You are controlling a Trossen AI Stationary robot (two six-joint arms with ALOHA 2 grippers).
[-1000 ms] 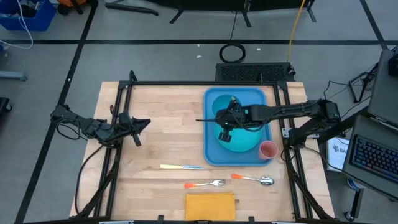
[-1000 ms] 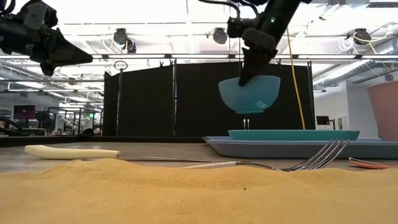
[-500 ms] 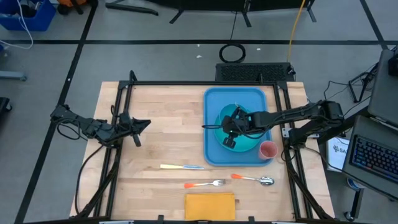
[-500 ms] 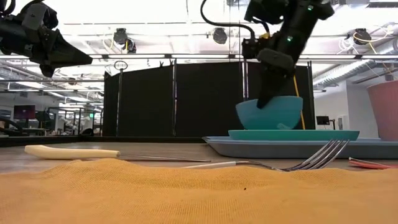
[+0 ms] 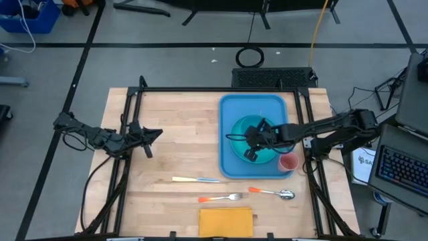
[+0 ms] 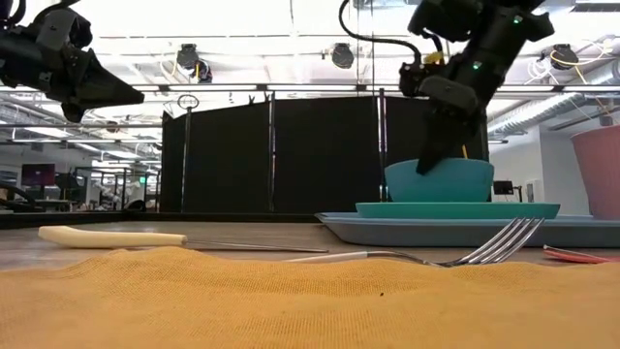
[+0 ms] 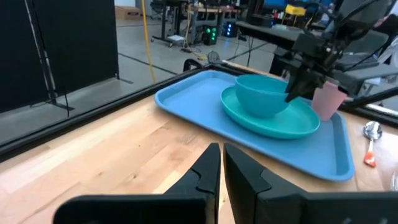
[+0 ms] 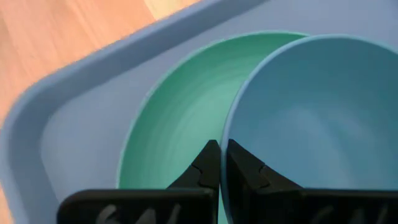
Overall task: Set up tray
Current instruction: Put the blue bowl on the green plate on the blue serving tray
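While right gripper pinched bowl rim on plate in tray (left gripper narrow, parked), we feared skewed release tipping bowl.

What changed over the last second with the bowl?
The right gripper lowered the bowl from the air onto the plate in the tray, shifting toward the cup; it remains clamped on the rim. The left gripper and cutlery stayed put.

place: robotics lab | cues: black curtain partitions; ceiling lights; keyboard; floor cables
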